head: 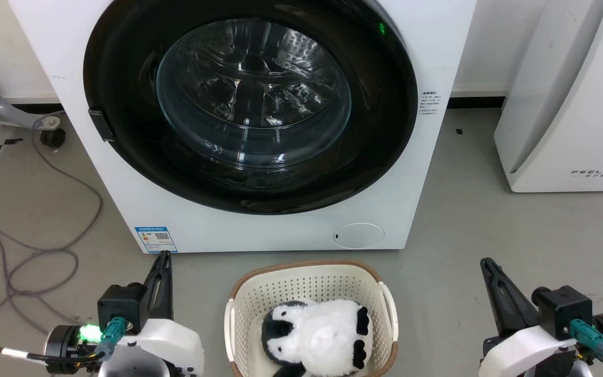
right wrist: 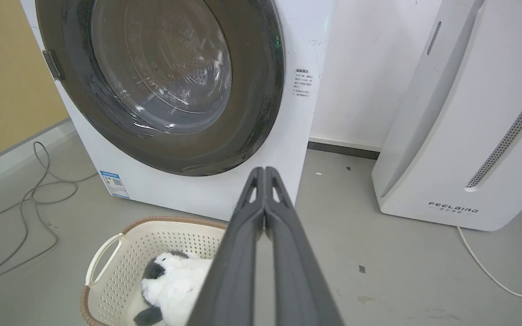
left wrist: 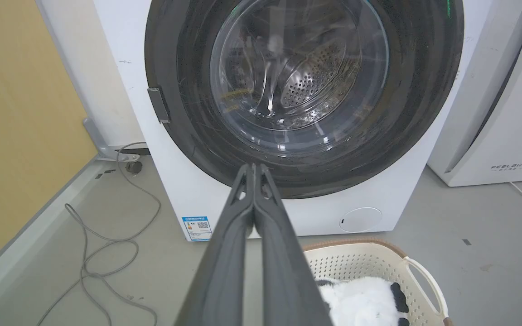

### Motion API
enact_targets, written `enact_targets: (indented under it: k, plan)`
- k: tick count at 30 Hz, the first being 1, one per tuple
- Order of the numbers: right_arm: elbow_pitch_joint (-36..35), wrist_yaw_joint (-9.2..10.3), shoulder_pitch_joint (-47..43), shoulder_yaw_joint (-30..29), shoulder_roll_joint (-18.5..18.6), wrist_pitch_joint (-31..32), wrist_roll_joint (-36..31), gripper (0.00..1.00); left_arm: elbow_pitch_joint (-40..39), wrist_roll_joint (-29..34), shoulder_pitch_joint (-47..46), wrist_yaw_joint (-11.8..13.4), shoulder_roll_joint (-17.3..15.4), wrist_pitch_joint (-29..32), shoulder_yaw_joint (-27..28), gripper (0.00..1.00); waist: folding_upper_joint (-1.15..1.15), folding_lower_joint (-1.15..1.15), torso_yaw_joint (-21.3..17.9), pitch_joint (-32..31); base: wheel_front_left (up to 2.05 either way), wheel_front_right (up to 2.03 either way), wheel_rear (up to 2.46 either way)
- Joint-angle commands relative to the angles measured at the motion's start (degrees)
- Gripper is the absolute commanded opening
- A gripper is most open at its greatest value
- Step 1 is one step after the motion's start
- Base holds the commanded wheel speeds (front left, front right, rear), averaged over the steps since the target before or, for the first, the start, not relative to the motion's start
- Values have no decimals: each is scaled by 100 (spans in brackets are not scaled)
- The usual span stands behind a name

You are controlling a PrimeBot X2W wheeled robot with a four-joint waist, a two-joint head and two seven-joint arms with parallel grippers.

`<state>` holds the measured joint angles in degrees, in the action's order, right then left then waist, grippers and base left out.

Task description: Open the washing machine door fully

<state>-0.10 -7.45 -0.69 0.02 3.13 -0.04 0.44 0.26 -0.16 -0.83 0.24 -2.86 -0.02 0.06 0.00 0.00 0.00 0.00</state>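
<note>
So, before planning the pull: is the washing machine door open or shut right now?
Shut. The washing machine door lies flush against the washing machine, no gap at its rim in any view.

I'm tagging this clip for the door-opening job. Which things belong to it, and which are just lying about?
Job: washing machine door, washing machine, left pincer, right pincer, both shut.
Lying about: basket, stuffed toy inside it, white appliance, floor cable.

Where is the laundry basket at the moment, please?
In the head view the laundry basket sits on the floor at bottom centre, just before the washing machine, between the left gripper and right gripper.
</note>
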Motion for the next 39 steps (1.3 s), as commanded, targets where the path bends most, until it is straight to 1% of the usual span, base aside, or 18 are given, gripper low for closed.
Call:
enact_targets:
  k: [1,6,7,23,39]
  plan:
    - [10,-3,69,-2,-25,4,-44,0,-26,16,83,-24,-1,2,-6,0,0,0,0,0,0,0,0]
    - [10,-3,69,-2,-25,4,-44,0,-26,16,83,-24,-1,2,-6,0,0,0,0,0,0,0,0]
    - [0,1,0,0,0,0,0,100,0,0,0,0,0,0,0,100,0,0,0,0,0,0,0]
    - [-69,1,-5,-93,-1,-142,233,100,42,-53,-22,79,0,-142,-43,100,0,0,-1,16,0,0,0]
    - [-121,0,13,-218,-5,-333,847,100,83,-119,-44,172,0,-334,-89,100,0,0,7,32,0,0,0]
